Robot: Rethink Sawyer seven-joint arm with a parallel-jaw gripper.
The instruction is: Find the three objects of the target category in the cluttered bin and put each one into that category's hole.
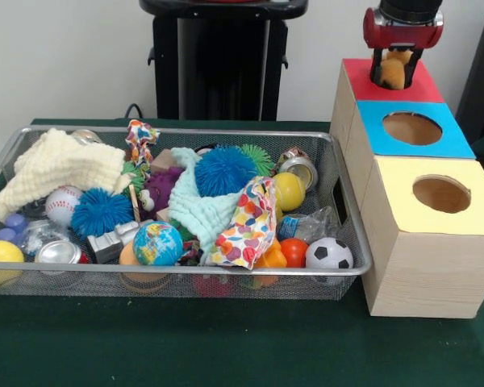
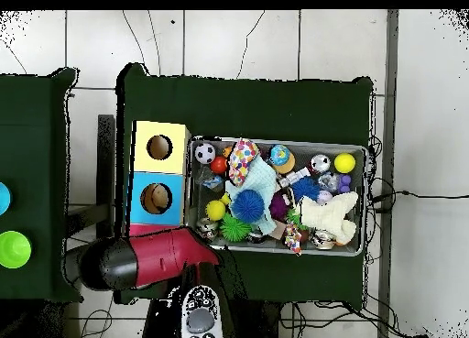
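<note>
A green tabletop [image 1: 226, 347] fills the front of the picture. On it sits the wire mesh bin [image 1: 339, 242], packed with toys. At its near edge are a soccer ball [image 1: 329, 254], a little globe ball [image 1: 156, 243], a yellow ball [image 1: 0, 256] and a shiny can [image 1: 58, 252]. Behind them lie a cloth with coloured hearts [image 1: 246, 222], a pale green cloth [image 1: 195, 208], two blue spiky puffballs [image 1: 102, 212], a baseball [image 1: 62, 205] and a purple soft toy [image 1: 160, 189]. A cream knitted cloth [image 1: 60, 168] lies at the far left.

Just right of the bin stand three wooden boxes in a row. The nearest is the yellow-topped box [image 1: 436, 234]. Behind it is the blue-topped box [image 1: 414, 137] with its round hole [image 1: 412, 128]. From above, something orange-brown shows inside that hole.

Farthest back is the red-topped box [image 1: 356, 79]. Over it hangs the gripper [image 1: 395, 71], its fingers clamped on an orange-brown furry toy [image 1: 395, 69]. The toy is down in the hole of the red top, not over the blue hole.
</note>
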